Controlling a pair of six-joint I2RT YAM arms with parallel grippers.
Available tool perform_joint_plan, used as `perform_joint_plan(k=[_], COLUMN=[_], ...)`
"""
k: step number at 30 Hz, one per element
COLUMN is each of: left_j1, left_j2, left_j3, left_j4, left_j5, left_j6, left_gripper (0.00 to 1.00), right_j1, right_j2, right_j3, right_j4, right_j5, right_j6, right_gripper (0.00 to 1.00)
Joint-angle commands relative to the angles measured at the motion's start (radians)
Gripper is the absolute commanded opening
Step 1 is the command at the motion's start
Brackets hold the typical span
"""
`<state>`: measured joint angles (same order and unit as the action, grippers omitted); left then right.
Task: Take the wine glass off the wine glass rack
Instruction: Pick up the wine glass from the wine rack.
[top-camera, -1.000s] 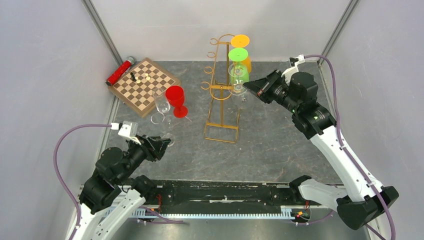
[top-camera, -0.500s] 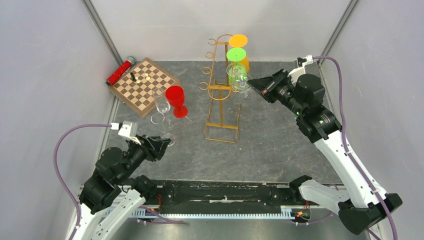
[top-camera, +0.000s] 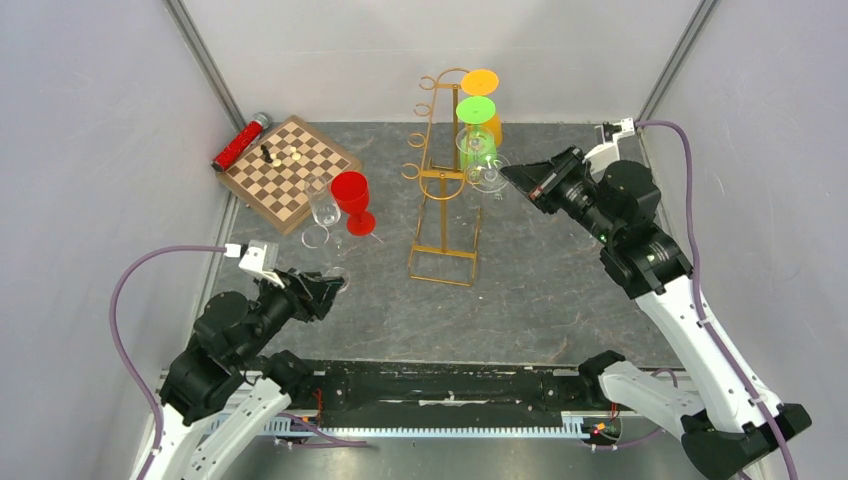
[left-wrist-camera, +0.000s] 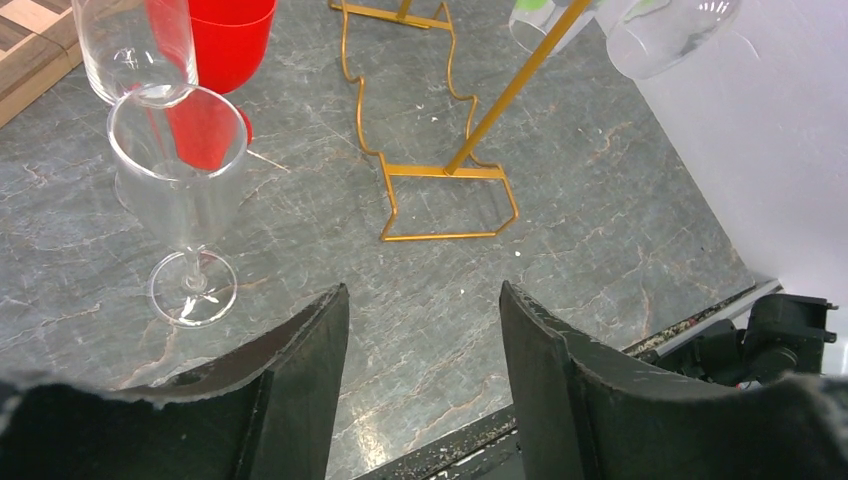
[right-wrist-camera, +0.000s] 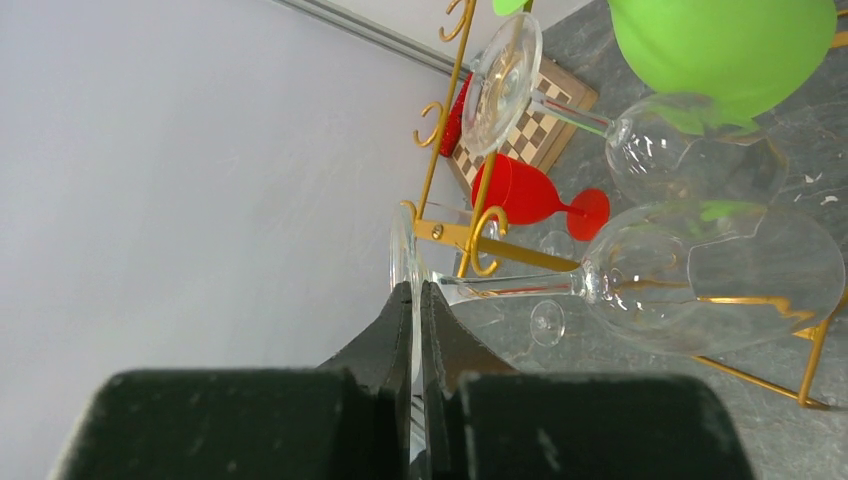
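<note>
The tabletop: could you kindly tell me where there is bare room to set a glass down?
Free: the stretch between the wine glass rack and the right arm, and the strip before the rack's base. Crowded: the left, around the chessboard, red goblet and clear glasses.

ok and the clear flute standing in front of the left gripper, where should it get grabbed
By the stem, just under the bowl, coming in level from the left gripper side. The flute stands upright with its stem bare, while a red goblet and another clear glass crowd close behind it, so a far-side approach looks blocked.
</note>
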<state>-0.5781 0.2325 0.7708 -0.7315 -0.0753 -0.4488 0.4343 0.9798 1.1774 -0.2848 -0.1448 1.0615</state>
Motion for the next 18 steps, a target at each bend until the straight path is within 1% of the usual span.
perform_joint_plan(k=[1, 7, 9, 12, 18], left_j1=[0.006, 0.006, 0.005, 0.006, 0.006], left_j2=[0.023, 0.065, 0.081, 0.098, 0.135], left_j3=[0.010, 0.030, 0.040, 0.050, 0.081], left_j4=[0.021, 0.024, 0.023, 0.027, 0.026], left_j5=[0.024, 0.071, 0.071, 0.121, 0.191], left_j6=[0.043, 0.025, 0.014, -0.021, -0.105], left_gripper=[0.66, 0.69, 0.71, 0.73, 0.72], right_j1=[-0.003, -0.003, -0.004, -0.003, -0.003], right_j2=[-0.073, -0.133, -0.143, -0.153, -0.187], right_j3=[-0.039, -0.095, -0.097, -0.098, -0.151], right_j4=[0.071, 0.057, 0.037, -0.005, -0.017], right_j5=[-0.035, -0.106, -0.139, -0.203, -0.333], right_j6=[-0.065, -0.172, -0.225, -0.325, -0.460], right_gripper=[0.00, 0.00, 0.00, 0.00, 0.00])
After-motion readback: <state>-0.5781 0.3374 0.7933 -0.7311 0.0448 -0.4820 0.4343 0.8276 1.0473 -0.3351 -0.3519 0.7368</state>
